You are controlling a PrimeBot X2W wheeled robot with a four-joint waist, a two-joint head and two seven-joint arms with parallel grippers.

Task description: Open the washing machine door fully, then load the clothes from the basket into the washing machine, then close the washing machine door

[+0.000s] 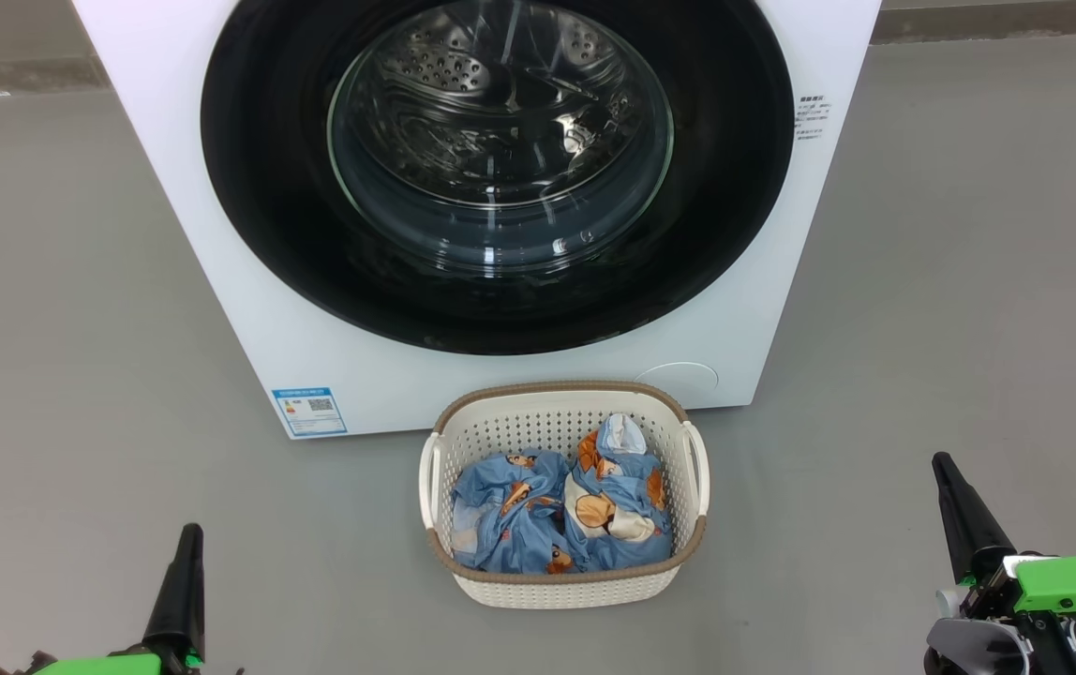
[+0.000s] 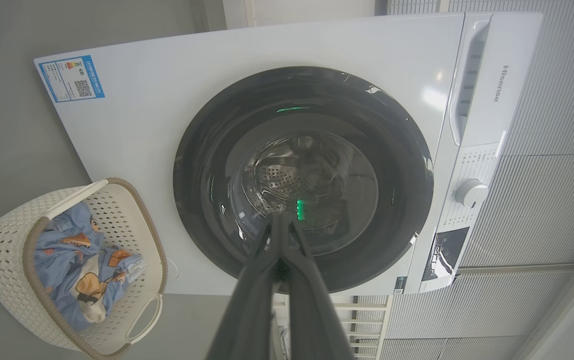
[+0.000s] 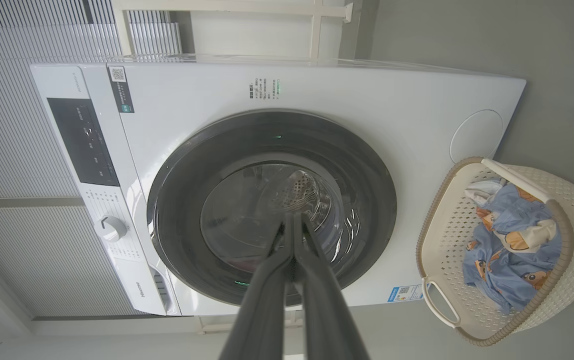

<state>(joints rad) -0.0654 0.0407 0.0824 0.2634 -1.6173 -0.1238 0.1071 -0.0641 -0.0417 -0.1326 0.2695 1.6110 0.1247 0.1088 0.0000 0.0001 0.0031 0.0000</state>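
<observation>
The left gripper rises from the lower left edge of the head view with its two dark fingers pressed together and nothing between them. The right gripper stands at the lower right, likewise clenched on nothing. Both hang above the grey floor, well apart from the basket and on either side of it. In each wrist view that arm's closed fingers point toward the glass of the washing machine door. The basket sits on the floor just in front of the washing machine, below the door and slightly toward the machine's right side. The clothes lie inside it as two crumpled bundles side by side, light blue with orange and white animal prints. The door is shut, its glossy black rim flush against the white front, and the steel drum shows through the clear window. A blue label sticks to the lower left corner of the front, and a round cover sits in the lower right corner, just behind the basket. The control dial shows on the panel in the left wrist view.
</observation>
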